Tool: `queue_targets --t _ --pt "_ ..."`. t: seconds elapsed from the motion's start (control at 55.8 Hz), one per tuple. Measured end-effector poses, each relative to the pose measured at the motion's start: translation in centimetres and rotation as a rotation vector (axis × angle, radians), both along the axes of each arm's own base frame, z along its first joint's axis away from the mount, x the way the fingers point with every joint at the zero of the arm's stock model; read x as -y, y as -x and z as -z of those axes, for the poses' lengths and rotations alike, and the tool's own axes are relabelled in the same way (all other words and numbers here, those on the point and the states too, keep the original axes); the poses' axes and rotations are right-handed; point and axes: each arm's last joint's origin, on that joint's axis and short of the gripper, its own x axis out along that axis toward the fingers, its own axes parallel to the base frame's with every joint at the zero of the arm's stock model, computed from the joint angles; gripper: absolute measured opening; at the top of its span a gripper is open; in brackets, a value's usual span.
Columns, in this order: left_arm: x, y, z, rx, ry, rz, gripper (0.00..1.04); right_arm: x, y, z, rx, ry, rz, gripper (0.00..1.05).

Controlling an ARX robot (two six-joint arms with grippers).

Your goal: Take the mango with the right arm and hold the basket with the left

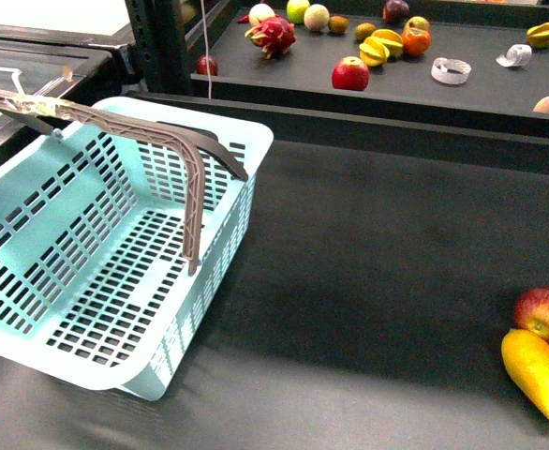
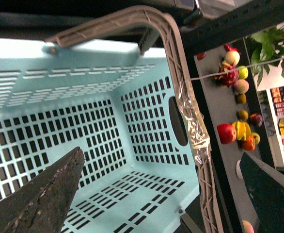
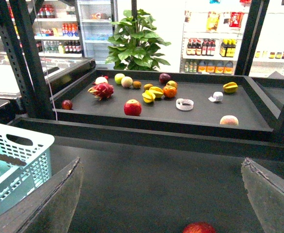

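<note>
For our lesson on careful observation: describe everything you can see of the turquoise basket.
The basket is light turquoise plastic, rectangular, with slotted walls and floor and a plain rim. It has two grey-brown ribbed handles, at least one raised over the opening; clear film wraps part of one. It sits open side up on the dark table, at the left of the front view, and is empty. In view, only the table touches it.
</note>
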Motion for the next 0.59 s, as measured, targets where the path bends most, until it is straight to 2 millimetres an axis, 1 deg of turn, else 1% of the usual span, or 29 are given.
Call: queue_targets --t 0.125,0.305,0.466,0.555,0.573,0.591 --pt "1.6 -3.2 1.0 -0.014 0.036 0.044 0.97 0.0 0.0 0.0 0.0 0.0 0.0 0.97" --pt "3.2 -6.8 1.7 -0.012 0.066 0.068 0.97 0.0 0.0 0.0 0.0 0.0 0.0 0.97" --pt "4.0 -9.4 2.3 -0.009 0.084 0.085 0.97 0.0 0.0 0.0 0.0 0.0 0.0 0.97" --pt "4.2 -10.4 2.6 -0.01 0.091 0.087 0.96 0.0 0.0 0.0 0.0 0.0 0.0 0.97" --pt "4.2 -10.5 2.7 -0.011 0.091 0.087 0.96 0.0 0.0 0.0 0.0 0.0 0.0 0.97" --pt "4.3 -10.7 2.8 -0.012 0.092 0.087 0.93 0.0 0.0 0.0 0.0 0.0 0.0 0.97"
